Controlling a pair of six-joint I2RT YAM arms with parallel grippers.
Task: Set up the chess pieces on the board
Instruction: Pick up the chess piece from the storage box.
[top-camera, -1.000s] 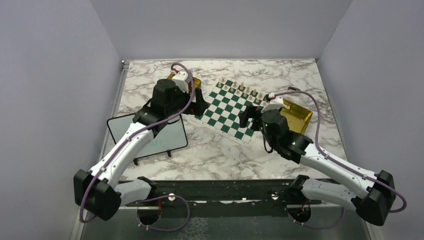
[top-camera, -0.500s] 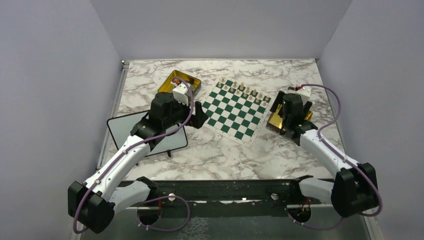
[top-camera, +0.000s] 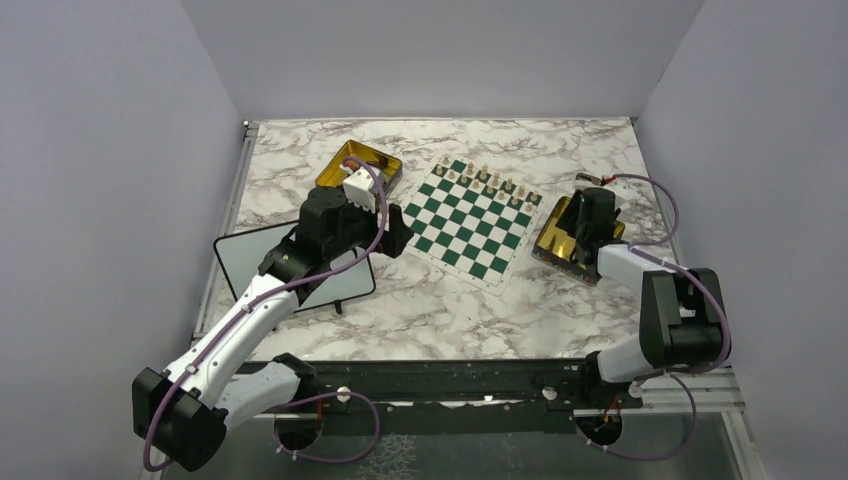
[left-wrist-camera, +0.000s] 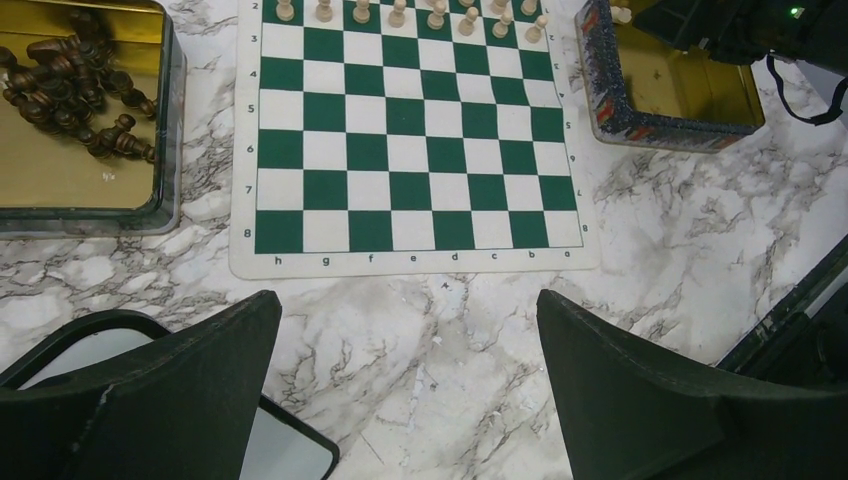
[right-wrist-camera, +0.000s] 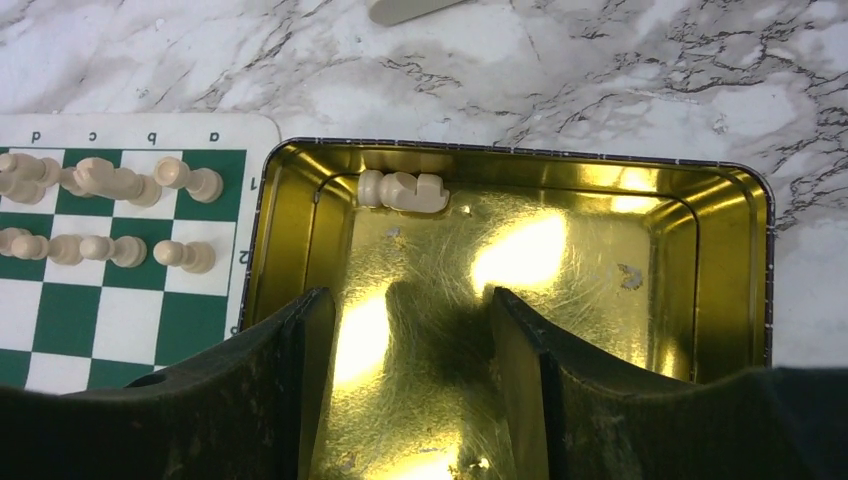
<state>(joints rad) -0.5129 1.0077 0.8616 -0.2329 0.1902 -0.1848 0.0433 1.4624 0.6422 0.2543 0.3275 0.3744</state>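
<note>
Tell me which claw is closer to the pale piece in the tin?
Right. The right gripper hangs over that tin, just short of the piece; the left gripper hovers beside the board.

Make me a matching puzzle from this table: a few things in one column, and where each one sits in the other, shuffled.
Things:
1 dark pieces
2 standing pale pieces
3 lone pale piece
4 whiteboard

Places:
A lying in the right tin
B on the table, left of the board
C heaped in the left tin
D on the board's far rows

Pairs: 1-C, 2-D, 3-A, 4-B
</note>
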